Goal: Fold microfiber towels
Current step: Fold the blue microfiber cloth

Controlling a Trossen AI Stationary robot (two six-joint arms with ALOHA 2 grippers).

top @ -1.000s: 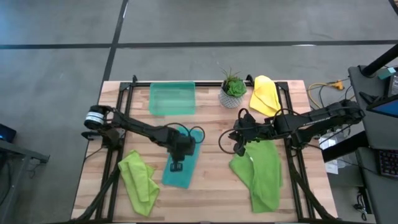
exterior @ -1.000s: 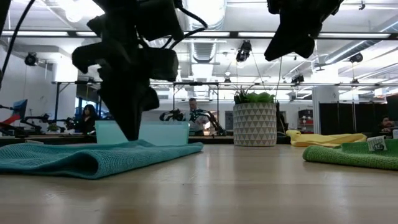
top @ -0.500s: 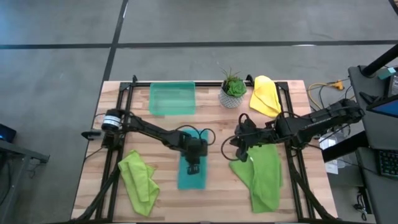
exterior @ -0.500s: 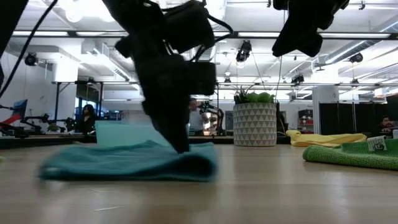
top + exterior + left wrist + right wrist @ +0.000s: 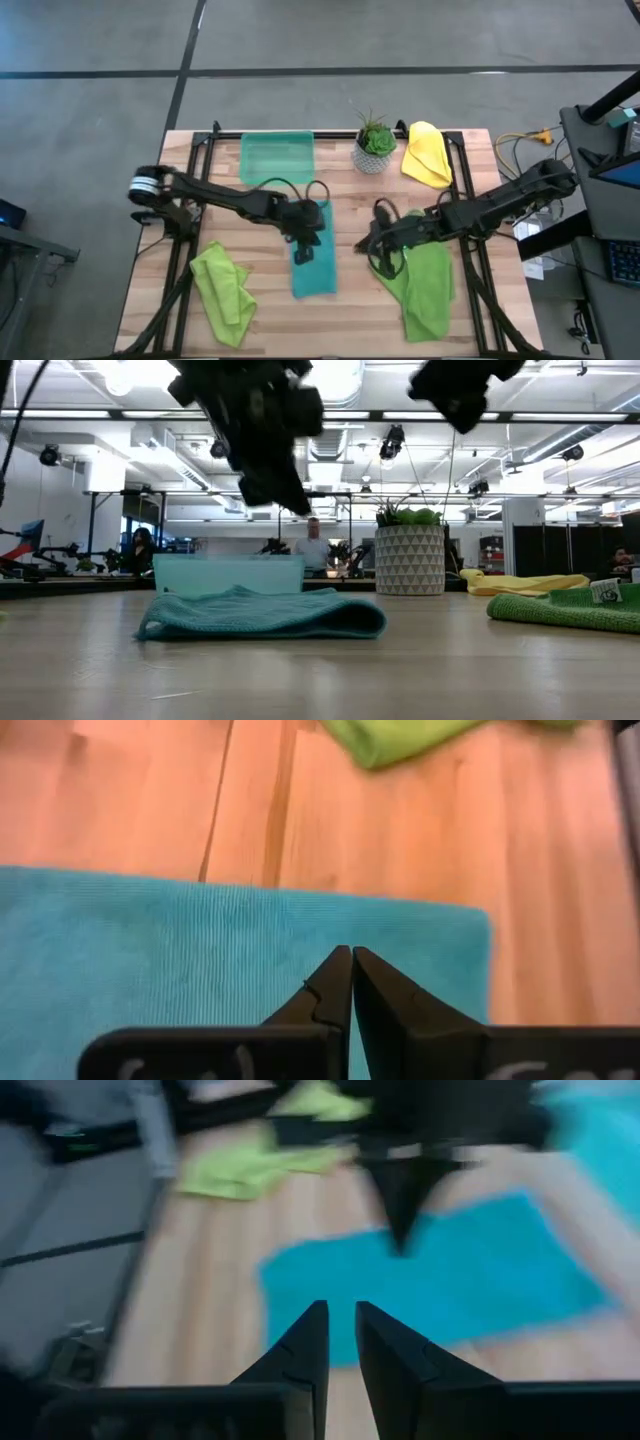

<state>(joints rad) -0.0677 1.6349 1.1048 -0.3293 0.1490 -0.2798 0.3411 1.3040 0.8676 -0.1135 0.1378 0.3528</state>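
Four towels are seen on the wooden desk, and they are told here from biggest to smallest. The big lime green towel is spread flat on the right side. The teal towel is laid in the middle as a long folded strip, and in the low view it is seen doubled over, with a rounded fold at one end. The other lime green towel is bunched up at the front left. The yellow towel is left at the back right, near the potted plant and the green tray. The left end effector is held well above the teal towel, with its fingers pressed together and nothing pinched. The right end effector is kept between the teal towel and the big green one, its fingers only a crack apart and empty. The teal fold doesn't look done yet. Next, the front end of the teal towel should probably be pinched and carried across.
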